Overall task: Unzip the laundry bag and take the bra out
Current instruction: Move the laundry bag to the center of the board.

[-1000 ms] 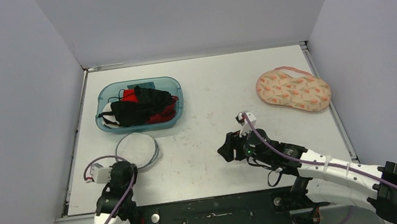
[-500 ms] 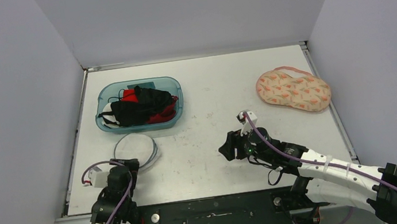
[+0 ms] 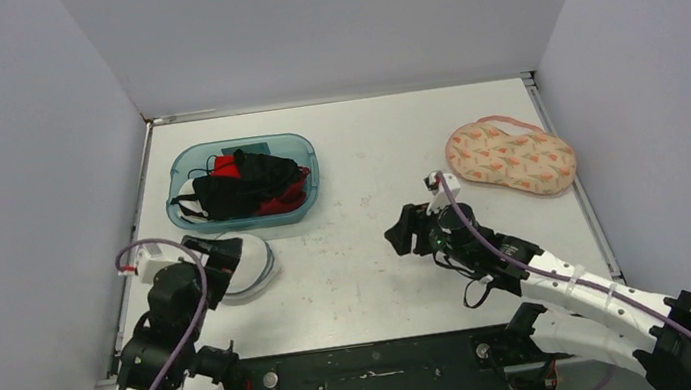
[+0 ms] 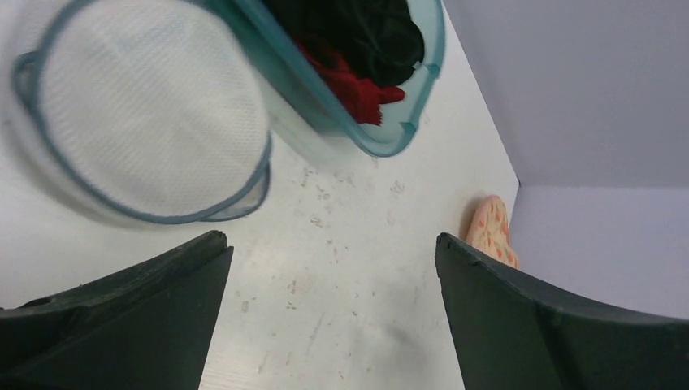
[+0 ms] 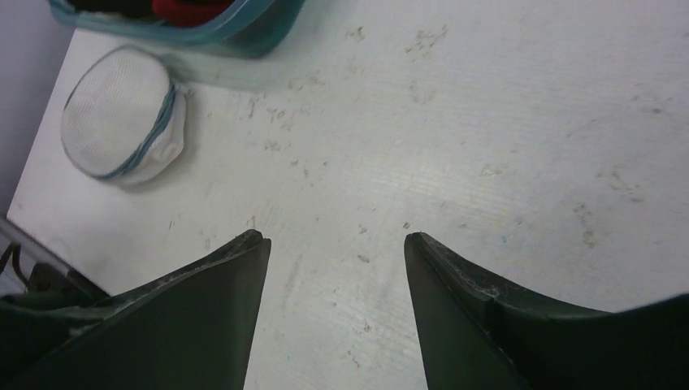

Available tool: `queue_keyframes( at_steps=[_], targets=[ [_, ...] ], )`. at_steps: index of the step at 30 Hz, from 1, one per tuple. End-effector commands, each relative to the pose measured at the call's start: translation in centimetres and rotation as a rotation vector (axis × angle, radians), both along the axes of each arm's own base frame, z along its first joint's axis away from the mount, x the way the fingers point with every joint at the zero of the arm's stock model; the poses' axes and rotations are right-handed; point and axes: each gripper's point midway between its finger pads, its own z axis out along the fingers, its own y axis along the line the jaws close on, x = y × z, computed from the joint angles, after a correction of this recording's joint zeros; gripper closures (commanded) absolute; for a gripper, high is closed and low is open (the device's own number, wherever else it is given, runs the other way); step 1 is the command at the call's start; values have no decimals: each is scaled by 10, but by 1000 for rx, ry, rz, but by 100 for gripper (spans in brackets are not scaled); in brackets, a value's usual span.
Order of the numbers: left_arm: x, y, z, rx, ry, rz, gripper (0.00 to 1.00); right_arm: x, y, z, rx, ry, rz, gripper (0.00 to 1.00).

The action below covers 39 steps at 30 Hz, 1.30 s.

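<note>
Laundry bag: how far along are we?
Done: nothing; the laundry bag shows no opening, beside the bin. In hand: left fingers open near the bag, holding nothing; right fingers open over the table. Left: unzip it, remove the contents.

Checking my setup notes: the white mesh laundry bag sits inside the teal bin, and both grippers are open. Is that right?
No. The laundry bag lies on the table beside the teal bin, not inside it, as the right wrist view shows. The left gripper and right gripper are both open.
</note>
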Motion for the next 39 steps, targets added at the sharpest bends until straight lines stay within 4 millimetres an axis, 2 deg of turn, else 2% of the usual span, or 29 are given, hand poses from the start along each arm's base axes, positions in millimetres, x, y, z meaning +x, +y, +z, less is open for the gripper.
queue_keyframes(
  at_steps=[1,4,7,9,11,17,21,28,33,35,36,39],
  targets=[
    [41,-67,41,41,-127,-346,4,52,-39,23,59,-38,-296,36],
    [58,-123,49,75,-172,-512,4,81,-82,23,136,-20,-502,31],
    [55,-179,69,163,-266,-634,4,99,-127,20,206,-17,-668,21],
    [56,-199,70,177,-283,-699,4,107,-156,13,257,-13,-773,13],
    [56,-210,65,160,-289,-731,4,115,-177,5,310,-2,-854,8],
    [45,-209,47,102,-343,-763,4,142,-227,-31,309,54,-1069,4],
    [35,-198,22,82,-316,-758,4,158,-248,-51,349,84,-1167,4],
    [25,-190,-11,23,-258,-742,4,173,-265,-82,431,110,-1285,5],
    [24,-185,-17,27,-247,-724,4,185,-275,-96,502,117,-1326,9],
    [26,-184,-17,36,-250,-717,4,191,-276,-107,500,145,-1327,16],
    [26,-183,-17,42,-249,-713,4,194,-277,-109,506,148,-1323,22],
    [28,-180,-15,54,-253,-703,4,200,-273,-113,518,154,-1289,51]
  ],
)
